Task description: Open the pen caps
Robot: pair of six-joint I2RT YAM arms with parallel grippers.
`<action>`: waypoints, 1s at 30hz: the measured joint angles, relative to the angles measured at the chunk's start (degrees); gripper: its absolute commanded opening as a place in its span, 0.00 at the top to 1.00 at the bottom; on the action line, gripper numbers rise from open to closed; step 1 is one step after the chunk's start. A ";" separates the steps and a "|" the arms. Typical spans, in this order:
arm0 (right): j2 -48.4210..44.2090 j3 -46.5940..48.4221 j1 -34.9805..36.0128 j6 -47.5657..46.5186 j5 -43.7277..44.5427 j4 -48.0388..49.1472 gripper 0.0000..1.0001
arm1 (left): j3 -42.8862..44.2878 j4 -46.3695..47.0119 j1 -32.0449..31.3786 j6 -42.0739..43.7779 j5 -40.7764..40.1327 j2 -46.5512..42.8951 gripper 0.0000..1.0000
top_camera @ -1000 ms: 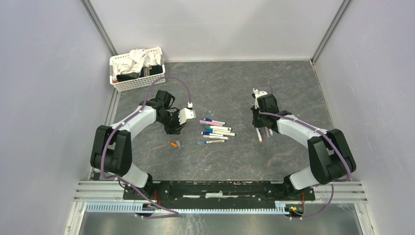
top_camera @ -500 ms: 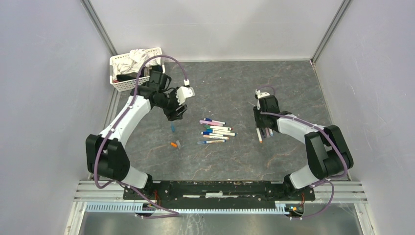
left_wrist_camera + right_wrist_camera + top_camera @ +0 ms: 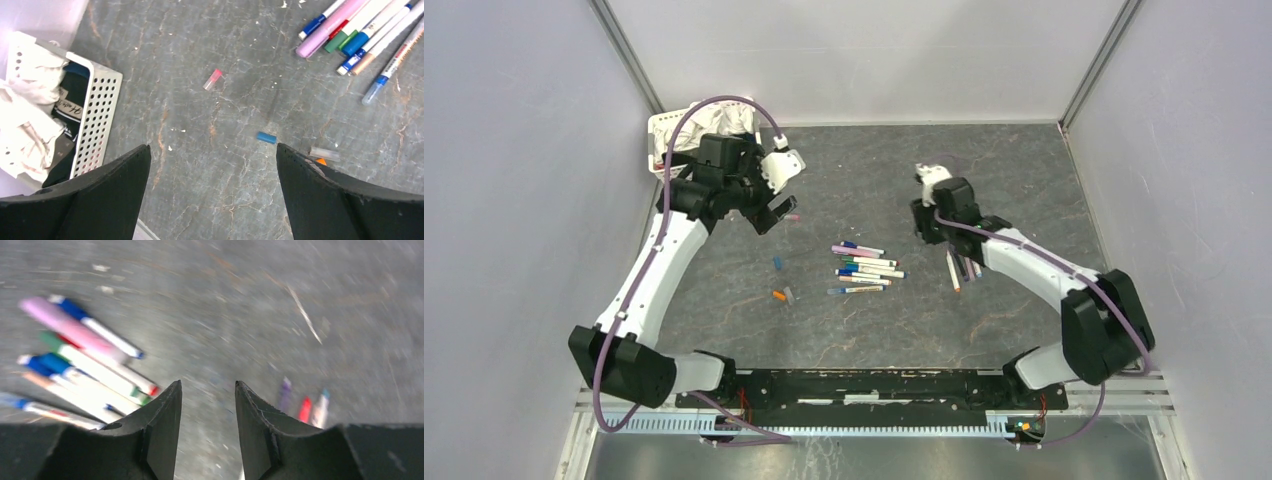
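Moving between grasps, by the look of it, with nothing carried in either tool above the grey table [image 3: 1024, 180]. Left tool [image 3: 212, 150] raised near the white basket [image 3: 97, 115], spread wide and empty. Right tool [image 3: 207, 385] parted only narrowly, also empty, hanging between the two pen groups.

Next, probably: single out one capped pen from the central pile [image 3: 864, 268], pinch the barrel with one tool and the cap with the other, then pull straight apart along the pen's length. Calls for freeing that pen from close neighbours first.

Counted:
- One basket.
- About eight pens in the pile, hard to separate.
- Four pens [image 3: 952, 272] set apart by the right arm.
- Four loose pen caps left of the pile: pink cap [image 3: 212, 79], blue cap [image 3: 266, 137], clear cap [image 3: 324, 153], orange cap [image 3: 320, 161], the last two just beside each other.
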 measured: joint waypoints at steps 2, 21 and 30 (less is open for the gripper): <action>2.95 4.68 3.58 -1.86 -2.05 -0.35 0.51 | -0.11 0.72 0.02 -0.90 -1.14 -0.87 0.00; 34.29 30.58 15.89 -13.31 -11.82 -8.70 0.55 | -4.76 -3.58 4.74 -4.20 6.93 0.61 0.00; 34.84 30.60 15.89 -13.75 -12.09 -8.04 0.68 | -4.76 -5.55 5.42 -4.17 8.50 0.72 0.00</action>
